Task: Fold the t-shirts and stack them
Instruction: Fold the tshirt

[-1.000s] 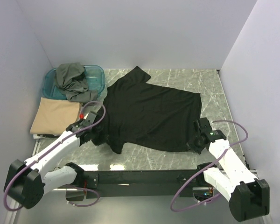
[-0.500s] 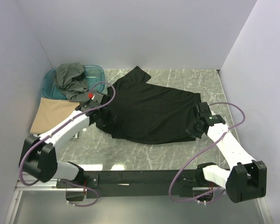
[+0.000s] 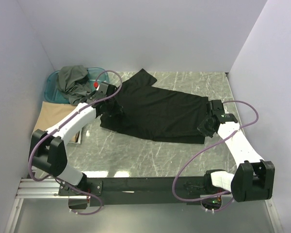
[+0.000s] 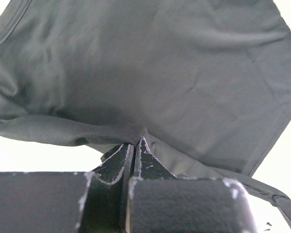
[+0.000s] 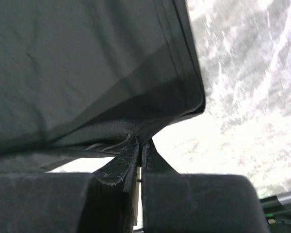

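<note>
together, outstretched left claw (image 4: 137, 141) and right claw (image 5: 141, 141) pinch the black t-shirt (image 3: 160, 111).

From above, the tips of the left gripper (image 3: 110, 111) are buried in the bunched edge of the black cloth t-shirt (image 3: 160, 114). Those of the right gripper (image 3: 205, 127) are masked by its own wrist. In both wrist views the t-shirt is cut off by the frame ahead of the closed fingers. Beyond the right gripper, the grey marble table (image 5: 252, 97) is blurred. The tan-beige folded t-shirt (image 3: 48, 119) is partly covered by the left arm. The translucent teal plastic tub (image 3: 50, 83) is largely hidden under the dark grey-olive crumpled t-shirt (image 3: 72, 80).
</note>
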`<action>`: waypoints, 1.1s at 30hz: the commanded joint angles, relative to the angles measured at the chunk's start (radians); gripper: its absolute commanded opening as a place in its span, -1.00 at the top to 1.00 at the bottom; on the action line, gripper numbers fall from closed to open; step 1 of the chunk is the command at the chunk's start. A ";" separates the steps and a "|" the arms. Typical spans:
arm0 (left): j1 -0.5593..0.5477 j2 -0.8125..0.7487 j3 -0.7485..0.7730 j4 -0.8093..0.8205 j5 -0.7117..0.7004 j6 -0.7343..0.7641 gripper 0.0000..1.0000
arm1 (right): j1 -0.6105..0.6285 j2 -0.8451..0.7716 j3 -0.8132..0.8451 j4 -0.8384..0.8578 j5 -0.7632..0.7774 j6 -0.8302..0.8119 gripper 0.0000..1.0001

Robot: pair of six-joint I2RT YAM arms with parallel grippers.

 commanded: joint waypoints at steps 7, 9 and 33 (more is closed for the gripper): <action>0.006 0.130 0.176 0.103 -0.019 0.110 0.99 | -0.045 0.036 0.098 0.058 0.006 -0.021 1.00; 0.006 0.173 0.201 0.114 -0.008 0.129 0.99 | -0.052 0.030 0.081 0.084 -0.014 -0.014 1.00; 0.046 0.700 0.696 0.039 0.001 0.308 0.08 | -0.142 0.309 0.141 0.249 0.141 0.023 0.49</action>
